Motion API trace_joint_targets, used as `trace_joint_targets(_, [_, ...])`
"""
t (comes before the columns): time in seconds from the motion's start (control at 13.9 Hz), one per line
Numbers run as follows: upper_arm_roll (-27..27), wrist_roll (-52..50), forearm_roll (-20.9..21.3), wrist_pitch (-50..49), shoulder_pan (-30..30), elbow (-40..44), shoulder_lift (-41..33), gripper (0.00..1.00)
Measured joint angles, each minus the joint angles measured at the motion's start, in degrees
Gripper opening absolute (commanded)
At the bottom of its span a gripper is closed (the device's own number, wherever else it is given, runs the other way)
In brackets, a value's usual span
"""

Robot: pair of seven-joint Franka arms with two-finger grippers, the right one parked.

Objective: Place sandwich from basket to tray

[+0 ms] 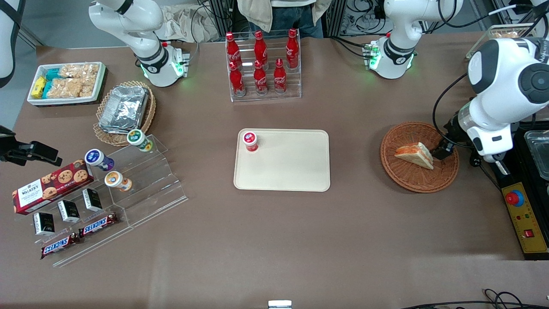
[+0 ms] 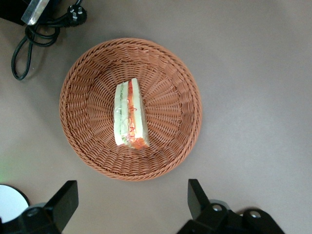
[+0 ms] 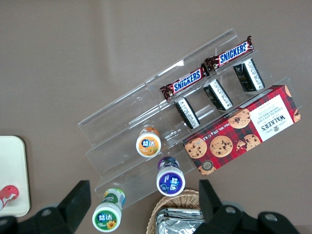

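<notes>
near the working arm's end of the table, the sandwich lies on its side in the round wicker basket, the cream tray sitting mid-table. soft, light, squashy, so pinch gently across the bread faces, not the filling edge. gripper hovers above the basket, fingers spread wide, holding nothing.

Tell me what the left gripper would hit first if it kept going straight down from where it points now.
Probably the sandwich or the basket floor beside it: the open gripper hangs over the inside of the basket, nearly above the sandwich. Depth is uncertain.
</notes>
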Motion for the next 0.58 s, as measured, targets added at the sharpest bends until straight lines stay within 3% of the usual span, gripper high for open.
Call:
trace_joint_targets(0.29, [0.09,-0.01,-0.01,10.76,1.05,-8.23,0.55,1.0])
trace_joint_targets(0.58, [0.28,-0.81,-0.2,18.64,1.76,-11.32,6.55,1.0])
